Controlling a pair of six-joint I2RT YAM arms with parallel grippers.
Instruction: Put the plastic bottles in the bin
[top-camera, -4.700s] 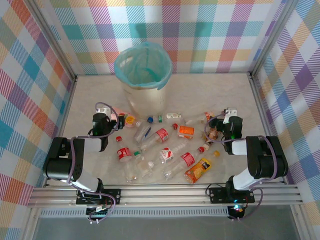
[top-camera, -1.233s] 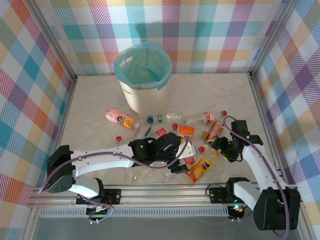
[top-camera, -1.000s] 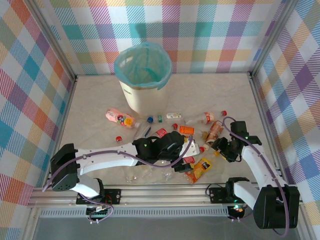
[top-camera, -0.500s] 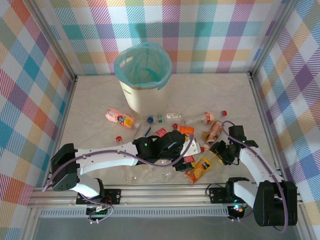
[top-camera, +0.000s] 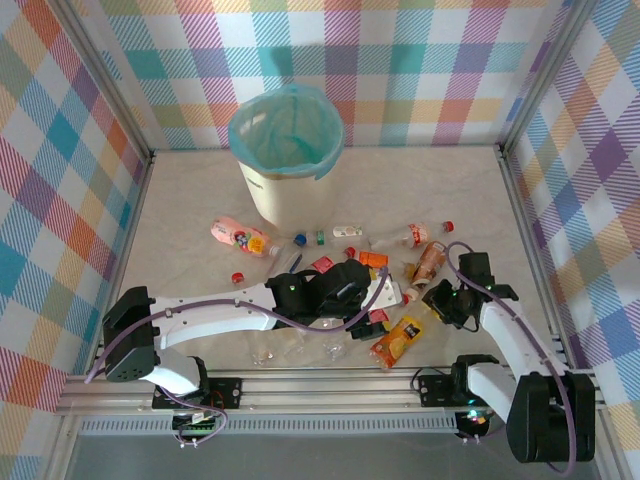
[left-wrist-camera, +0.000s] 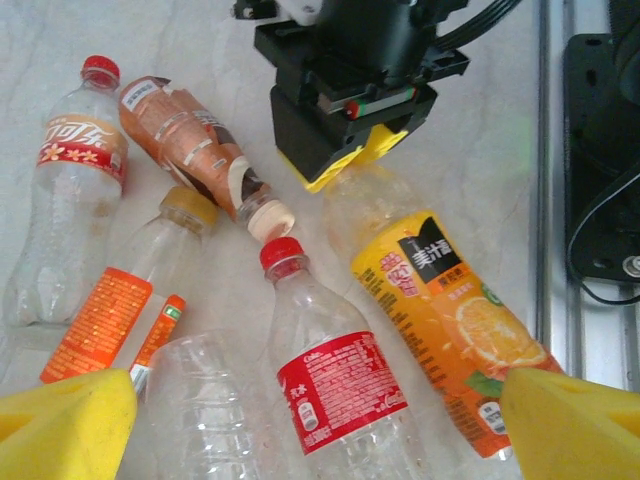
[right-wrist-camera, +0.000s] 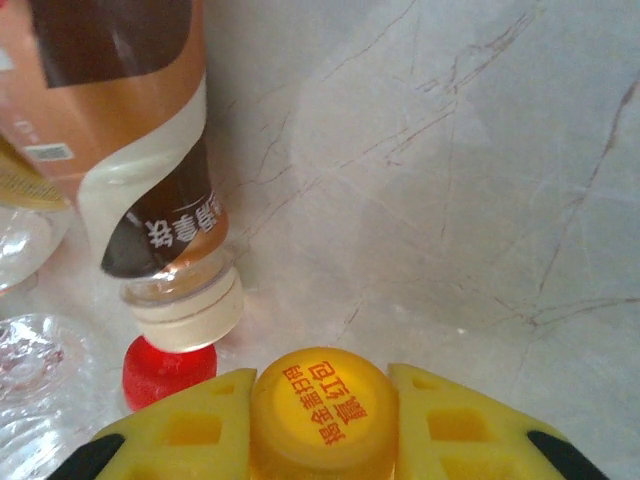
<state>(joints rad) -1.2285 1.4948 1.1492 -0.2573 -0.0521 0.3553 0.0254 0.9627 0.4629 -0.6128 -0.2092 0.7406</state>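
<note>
- Since a second earlier, the right fingers (right-wrist-camera: 190, 428) had drawn in from about half open and were clamped on the yellow cap (right-wrist-camera: 322, 405) of the orange juice bottle (left-wrist-camera: 440, 300), one yellow pad on each side of it
- That juice bottle lay on its side on the worktop (top-camera: 440, 190) near the front edge, its cap end toward the right arm
- Just beyond the pinched cap lay a brown-labelled bottle (right-wrist-camera: 130, 120), also on its side, its cream cap pointing back at the right fingers
- A red cap (right-wrist-camera: 165, 372) sat just beside that cream cap; it belonged to a clear red-labelled bottle (left-wrist-camera: 335, 385) lying beside the juice bottle
- The left fingers (left-wrist-camera: 65, 425) stood wide apart and held nothing, hanging over the heap with the red-labelled bottle below the gap between them
- The other plastic bottles (top-camera: 238, 236) lay scattered across the middle of the worktop, between the arms and the bin
- The bin (top-camera: 290, 205) stood upright at the back, well apart from both pairs of fingers, its teal bag folded over the rim
</note>
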